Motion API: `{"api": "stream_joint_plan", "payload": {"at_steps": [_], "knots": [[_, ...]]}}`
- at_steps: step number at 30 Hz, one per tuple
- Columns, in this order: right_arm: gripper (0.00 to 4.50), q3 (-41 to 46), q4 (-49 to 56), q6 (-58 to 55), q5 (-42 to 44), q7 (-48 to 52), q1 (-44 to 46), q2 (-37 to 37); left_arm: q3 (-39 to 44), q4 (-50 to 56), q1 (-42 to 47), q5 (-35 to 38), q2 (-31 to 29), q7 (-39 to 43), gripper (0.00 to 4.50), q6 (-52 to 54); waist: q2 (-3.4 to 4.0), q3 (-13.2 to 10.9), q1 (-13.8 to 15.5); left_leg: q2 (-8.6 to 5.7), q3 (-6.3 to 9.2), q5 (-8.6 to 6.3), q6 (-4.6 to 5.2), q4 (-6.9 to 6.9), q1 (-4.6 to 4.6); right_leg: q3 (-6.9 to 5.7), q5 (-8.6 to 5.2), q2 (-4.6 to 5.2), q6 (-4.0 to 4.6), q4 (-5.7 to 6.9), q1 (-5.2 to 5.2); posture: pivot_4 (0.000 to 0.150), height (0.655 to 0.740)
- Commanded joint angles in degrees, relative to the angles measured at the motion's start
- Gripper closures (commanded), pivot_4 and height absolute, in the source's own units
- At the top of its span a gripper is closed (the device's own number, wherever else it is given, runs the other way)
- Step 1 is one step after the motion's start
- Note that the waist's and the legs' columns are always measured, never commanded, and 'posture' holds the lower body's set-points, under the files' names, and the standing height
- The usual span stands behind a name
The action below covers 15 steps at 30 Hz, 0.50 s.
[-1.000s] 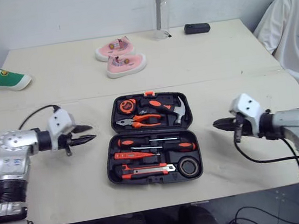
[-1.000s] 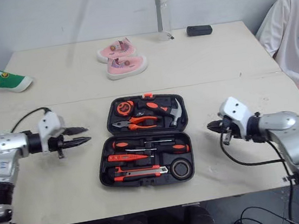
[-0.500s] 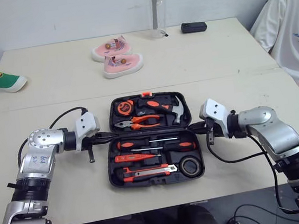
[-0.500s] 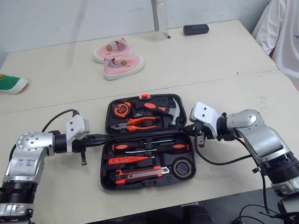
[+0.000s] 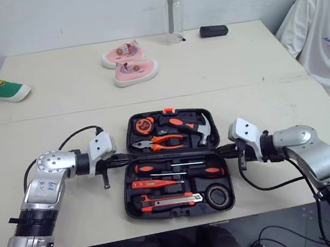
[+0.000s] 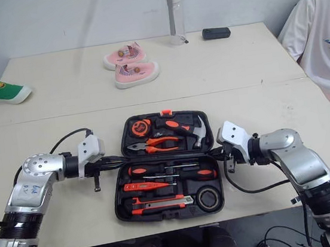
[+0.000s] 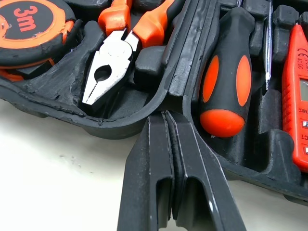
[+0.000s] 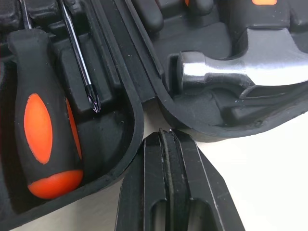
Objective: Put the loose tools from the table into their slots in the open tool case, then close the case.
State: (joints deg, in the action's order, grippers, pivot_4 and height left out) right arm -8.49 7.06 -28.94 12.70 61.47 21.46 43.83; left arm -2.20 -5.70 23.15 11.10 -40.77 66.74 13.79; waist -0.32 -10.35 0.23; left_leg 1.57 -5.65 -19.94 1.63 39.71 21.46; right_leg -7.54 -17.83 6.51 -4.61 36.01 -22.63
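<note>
The black tool case [image 5: 128, 185] lies open at the table's middle. Its far half holds a tape measure [image 5: 145, 125], pliers [image 5: 158, 141] and a hammer [image 5: 192, 126]. Its near half holds screwdrivers [image 5: 176, 164], an orange tester [image 5: 154, 183], a utility knife [image 5: 169, 202] and a tape roll [image 5: 220, 196]. My left gripper [image 5: 127, 158] is shut, its tips touching the case's left side where the two halves meet [image 7: 166, 115]. My right gripper [image 5: 221, 148] is shut at the same seam on the right side [image 8: 166, 134], just below the hammer head [image 8: 231, 72].
Two pink shoes [image 5: 130, 64] sit beyond the case, a green shoe [image 5: 5, 90] at the far left. A clear bottle [image 5: 173, 11] and a small black object [image 5: 214, 30] stand at the back edge. A person in white [image 5: 319, 26] sits at the right.
Both arms swung inward from the table's sides to the case's hinge ends. The left gripper went from open to shut. The case slid slightly right and nearer.
</note>
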Motion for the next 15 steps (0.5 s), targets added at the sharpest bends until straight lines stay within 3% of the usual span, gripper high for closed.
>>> {"api": "stream_joint_plan", "payload": {"at_steps": [1,7,9,12,15], "knots": [[4.50,1.41,2.12,-0.16,-0.78,-1.17,-0.40,1.78,-0.33,2.19,-1.20,0.48,-0.72,-0.74,4.47,2.40,0.00,0.00,0.01,0.00,0.00,0.00,0.00,0.00,0.00,0.00,0.00,0.00,0.00,-0.01,0.00,0.150,0.7316],[4.50,11.27,8.10,-6.79,0.84,-5.22,-5.50,6.99,7.18,6.46,-7.29,3.33,-5.75,-3.46,4.47,9.80,0.00,0.00,-0.20,-0.01,0.00,0.00,0.00,-0.11,0.01,0.02,0.00,0.03,0.00,-0.06,-0.03,0.150,0.7316],[4.50,15.89,11.11,-11.09,3.22,-5.70,-7.77,8.35,11.23,6.88,-7.93,5.53,-7.24,-5.50,3.96,15.17,0.00,-0.01,-0.20,0.02,0.01,0.00,0.00,-0.12,0.02,0.02,0.00,0.03,0.00,-0.07,-0.04,0.150,0.7316],[3.62,21.40,15.90,-21.91,8.17,-9.45,-6.28,6.84,14.23,8.81,-5.01,9.47,-8.42,-8.93,2.83,28.49,0.00,-0.01,-0.20,0.05,0.04,0.01,-0.02,-0.12,-0.04,0.01,0.00,0.02,0.01,-0.04,0.00,0.150,0.7316],[2.27,23.95,18.59,-31.94,12.22,-15.40,-1.50,1.91,13.76,12.34,-0.78,11.13,-6.29,-15.22,1.66,40.32,0.00,-0.01,-0.12,0.06,0.11,0.02,-0.03,-0.12,-0.08,0.02,-0.01,0.03,0.01,-0.02,0.04,0.150,0.7316]]}}
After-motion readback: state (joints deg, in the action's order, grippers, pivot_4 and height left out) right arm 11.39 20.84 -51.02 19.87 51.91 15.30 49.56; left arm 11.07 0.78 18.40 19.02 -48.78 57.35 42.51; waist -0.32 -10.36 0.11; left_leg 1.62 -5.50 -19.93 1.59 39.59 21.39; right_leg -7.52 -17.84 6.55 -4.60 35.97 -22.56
